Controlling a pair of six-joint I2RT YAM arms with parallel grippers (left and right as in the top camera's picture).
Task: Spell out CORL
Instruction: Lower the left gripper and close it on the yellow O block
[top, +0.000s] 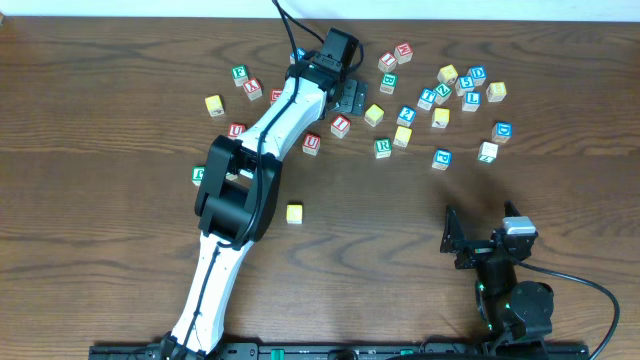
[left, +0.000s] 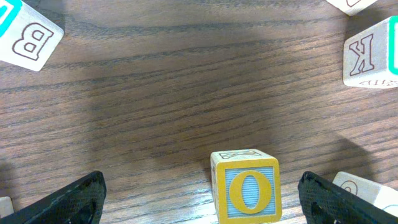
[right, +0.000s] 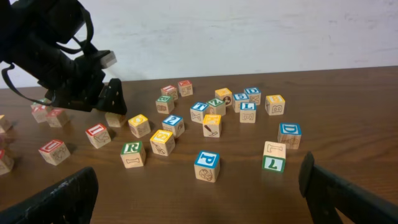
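A yellow-faced O cube (left: 245, 186) stands upright on the wood between the fingers of my open left gripper (left: 202, 202), nearer the right finger and touching neither. From overhead, that gripper (top: 352, 98) hangs at the top middle of the table, with the O cube (top: 374, 115) just beside it. The green R cube (top: 382, 147) (right: 132, 154) lies a little nearer me. The blue L cube (right: 247, 111) sits in the far cluster. One yellow cube (top: 294, 212) stands alone at mid-table, its letter too small to read. My right gripper (top: 452, 238) (right: 202, 199) is open and holds nothing.
Several other letter cubes are scattered along the far side: a B cube (left: 28, 37) and a K cube (left: 370, 56) near the left gripper, a blue P cube (right: 206, 165) and a green-faced cube (right: 273, 157) ahead of the right gripper. The left arm (top: 255, 150) stretches diagonally across the table.
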